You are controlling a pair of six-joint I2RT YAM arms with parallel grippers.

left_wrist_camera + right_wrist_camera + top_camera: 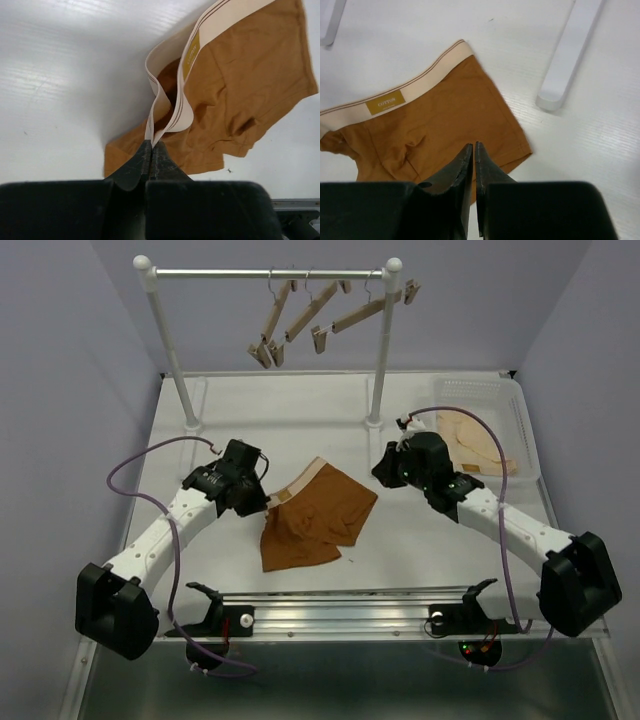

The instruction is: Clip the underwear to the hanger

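Matt cloth underwear, wood hangers, smooth table

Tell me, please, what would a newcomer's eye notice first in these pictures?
The rust-brown underwear lies on the table, its tan waistband pinched by the left gripper. Behind it, three wooden clip hangers hang slanted on the rack's rail.

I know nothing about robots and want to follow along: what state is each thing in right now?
Underwear: rumpled on the table, not clipped.
Left hand: closed on the waistband.
Right hand: closed, empty, over the underwear.
Hangers: three, tilted on the rail, bare.
Basket: holding pale clothes.
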